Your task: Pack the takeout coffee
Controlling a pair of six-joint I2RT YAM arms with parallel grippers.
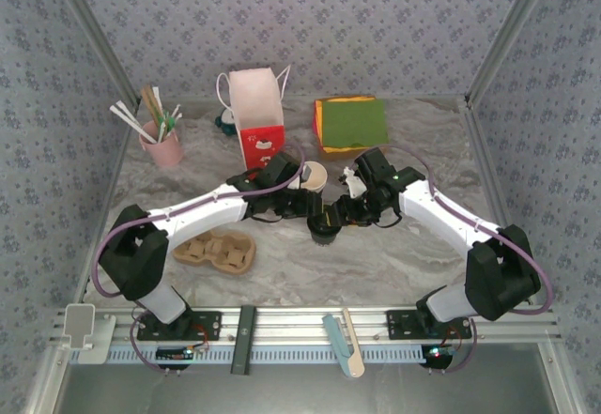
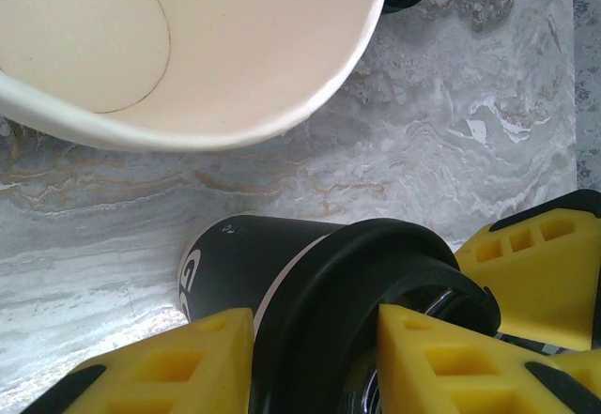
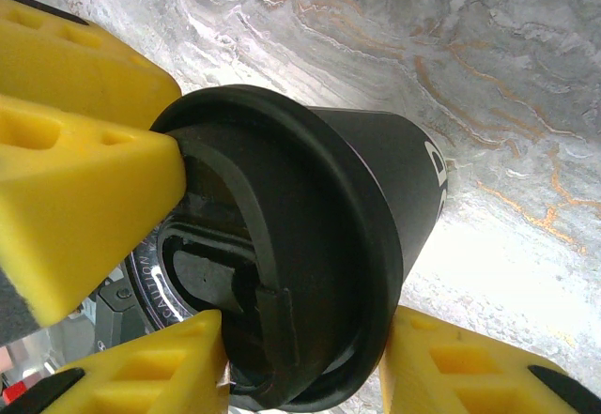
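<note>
A lidded takeout coffee cup [image 1: 324, 230], dark with a round black lid, stands mid-table between both arms. In the left wrist view my left gripper [image 2: 315, 325] is shut on the lid [image 2: 338, 292], one yellow finger outside the rim and one on top. My right gripper [image 3: 300, 339] is shut on the same lid [image 3: 319, 245] from the opposite side; the left gripper's fingers [image 3: 84, 170] press at the upper left. The second coffee cup [image 1: 314, 176], open with a white inside [image 2: 188, 48], stands just behind.
A brown cardboard cup carrier [image 1: 218, 250] lies front left. At the back stand a pink cup of straws [image 1: 161, 142], a red-and-white paper bag [image 1: 256, 114] and green and orange napkins [image 1: 350, 121]. Flat sticks [image 1: 346, 344] rest on the front rail.
</note>
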